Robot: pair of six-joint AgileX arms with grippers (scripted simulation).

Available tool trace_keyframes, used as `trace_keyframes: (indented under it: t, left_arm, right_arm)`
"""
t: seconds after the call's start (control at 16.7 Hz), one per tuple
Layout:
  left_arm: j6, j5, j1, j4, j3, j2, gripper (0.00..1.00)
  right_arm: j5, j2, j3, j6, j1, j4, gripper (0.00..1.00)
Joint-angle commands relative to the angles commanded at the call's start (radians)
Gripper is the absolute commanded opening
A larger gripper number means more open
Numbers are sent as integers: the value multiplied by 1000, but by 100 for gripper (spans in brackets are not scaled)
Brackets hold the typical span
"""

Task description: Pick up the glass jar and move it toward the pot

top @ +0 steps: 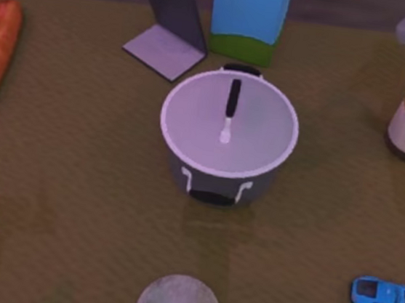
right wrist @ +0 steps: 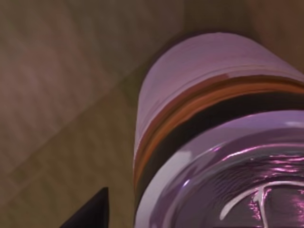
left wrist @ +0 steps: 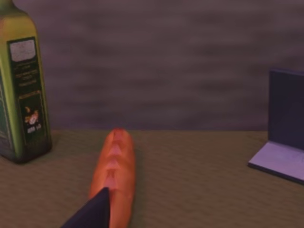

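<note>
Your top view looks down at a slant on the table [top: 72, 202] with the pot [top: 227, 132] near its centre, far enough off to take in the whole spread around the pot. Your left wrist view sits low, left of the pot, facing across the table toward the back wall; it shares with the top view the bread loaf [left wrist: 115, 173] and the open purple holder [left wrist: 283, 137]. Your right wrist view sits right of the pot, pressed very close over the glass jar [right wrist: 199, 95], angled down; it shares with the top view only that jar and bare table.
</note>
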Motion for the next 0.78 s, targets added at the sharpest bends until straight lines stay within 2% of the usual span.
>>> trace_keyframes:
  t: [0.48, 0.78]
  left_arm:
    - [0, 0, 0, 0, 0, 0, 100]
    - [0, 0, 0, 0, 0, 0, 100]
  right_arm:
    - [-1, -77, -325, 1, 5, 241, 100]
    - [-1, -83, -350, 1, 5, 264, 100]
